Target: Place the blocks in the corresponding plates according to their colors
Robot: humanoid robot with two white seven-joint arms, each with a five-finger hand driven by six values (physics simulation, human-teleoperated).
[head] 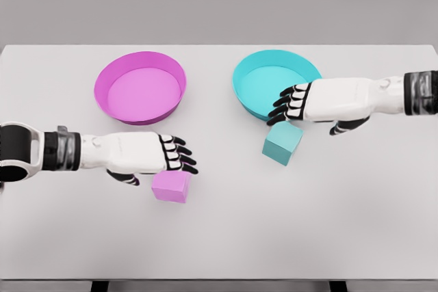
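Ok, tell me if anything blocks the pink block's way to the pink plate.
Nothing visible does: bare table lies between pink block and pink plate. The left hand hovers over the block's near edge.

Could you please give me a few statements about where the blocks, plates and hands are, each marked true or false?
1. The pink block lies on the table, outside the pink plate. True.
2. The teal block sits inside the teal plate. False: it lies on the table just in front of it.
3. The left hand is nearest the pink block. True.
4. The right hand has lifted the teal block. False: the block rests on the table.
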